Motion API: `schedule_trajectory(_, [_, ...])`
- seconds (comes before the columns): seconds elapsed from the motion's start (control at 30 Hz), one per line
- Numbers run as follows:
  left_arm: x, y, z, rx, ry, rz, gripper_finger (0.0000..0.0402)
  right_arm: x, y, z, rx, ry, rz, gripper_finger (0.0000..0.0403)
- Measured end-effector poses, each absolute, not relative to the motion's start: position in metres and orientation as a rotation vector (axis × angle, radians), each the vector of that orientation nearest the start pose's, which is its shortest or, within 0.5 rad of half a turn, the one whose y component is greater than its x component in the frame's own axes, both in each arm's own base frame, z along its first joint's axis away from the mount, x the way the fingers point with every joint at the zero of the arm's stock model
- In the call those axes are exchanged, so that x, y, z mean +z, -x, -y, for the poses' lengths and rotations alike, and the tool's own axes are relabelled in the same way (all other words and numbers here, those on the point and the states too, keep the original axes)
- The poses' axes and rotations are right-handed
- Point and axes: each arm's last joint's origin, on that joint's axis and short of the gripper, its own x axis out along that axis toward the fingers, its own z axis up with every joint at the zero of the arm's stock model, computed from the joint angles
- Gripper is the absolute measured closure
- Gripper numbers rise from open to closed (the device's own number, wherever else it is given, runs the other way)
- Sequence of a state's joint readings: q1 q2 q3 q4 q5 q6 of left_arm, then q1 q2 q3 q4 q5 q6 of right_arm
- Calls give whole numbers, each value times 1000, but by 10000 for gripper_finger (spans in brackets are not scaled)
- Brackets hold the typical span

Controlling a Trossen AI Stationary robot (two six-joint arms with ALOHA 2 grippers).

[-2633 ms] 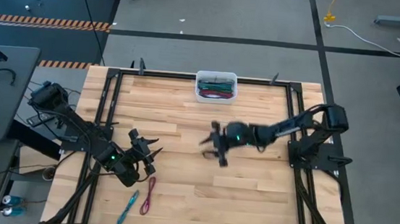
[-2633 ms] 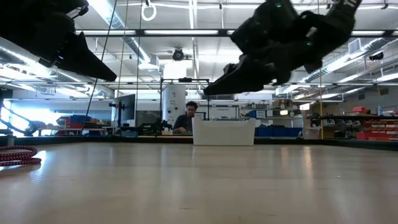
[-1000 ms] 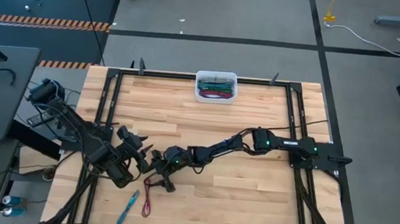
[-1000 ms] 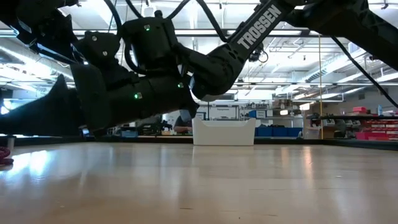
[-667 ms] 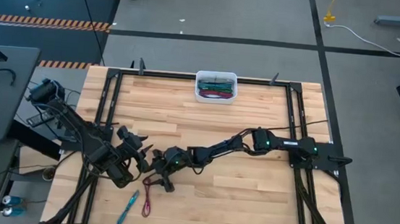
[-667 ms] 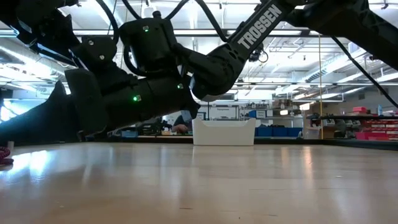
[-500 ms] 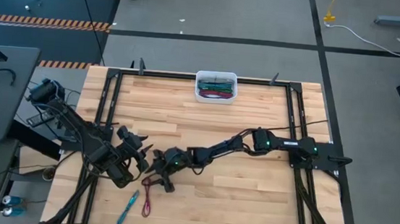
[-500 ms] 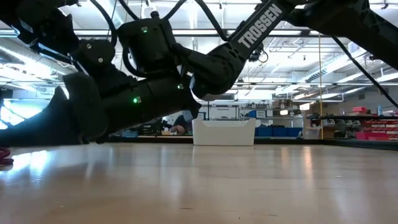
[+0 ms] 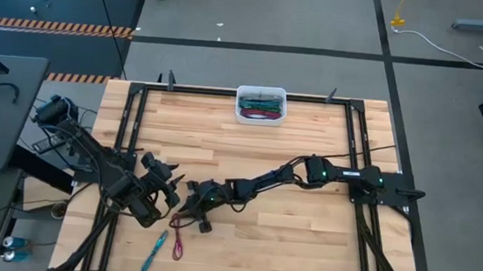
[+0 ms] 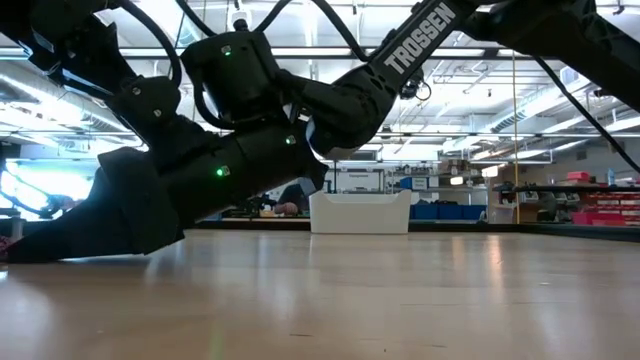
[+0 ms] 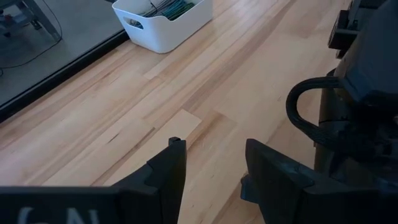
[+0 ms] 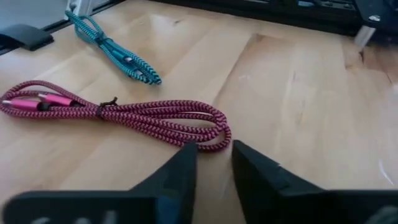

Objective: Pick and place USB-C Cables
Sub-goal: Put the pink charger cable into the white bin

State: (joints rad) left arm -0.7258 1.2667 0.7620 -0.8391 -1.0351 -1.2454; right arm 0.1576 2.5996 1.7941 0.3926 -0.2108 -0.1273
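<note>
Down at the front left of the pale wooden plank counter [image 9: 302, 246]: a teal braided cable bundle [image 9: 156, 249], loose and untouched, nearest the edge. Just beside it, a magenta braided USB-C cable [image 9: 178, 238] folded into a long loop and tied at the middle, flat on the wood.

At the magenta cable's looped end, the right gripper [image 12: 211, 149]. Fingers [image 12: 180, 174] only narrowly apart, tips low to the wood and set either side of the loop's bend; not yet clamped on it, as far as the wrist view shows. Probably placed there because the bend is the one part raised enough to pinch. Right arm stretched long and low across the counter from its base on the right side, wrist pitched down, forearm sloping down to the gripper, which alone is close above the wood in the low view.

Close alongside, the left gripper [image 9: 165, 192], waiting near the right wrist. Fingers [image 11: 168, 168] apart with only bare wood between them, holding nothing; left arm bent in from the left rail, gripper aimed toward the far edge.

Well apart at the far edge, a white plastic bin [image 9: 262, 93] with more folded cables [image 9: 260, 109] inside, green and red among them. Judged as the drop point, so a long carry across the counter once the loop is pinched and lifted.
</note>
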Motion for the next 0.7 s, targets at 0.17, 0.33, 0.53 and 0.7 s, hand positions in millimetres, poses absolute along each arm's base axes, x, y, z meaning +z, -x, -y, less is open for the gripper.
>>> schedule_trajectory(0.17, [209, -168, 116, 679, 127, -520, 230, 66, -539, -92, 379, 126, -399, 378])
schedule_trajectory(0.33, [208, -168, 117, 668, 140, -548, 230, 77, -534, -95, 321, 142, -462, 394])
schedule_trajectory(0.53, [211, -168, 120, 650, 149, -556, 230, 91, -479, -85, 203, 162, -519, 400])
schedule_trajectory(0.7, [219, -171, 135, 538, 199, -568, 230, 111, -406, -67, 53, 143, -459, 400])
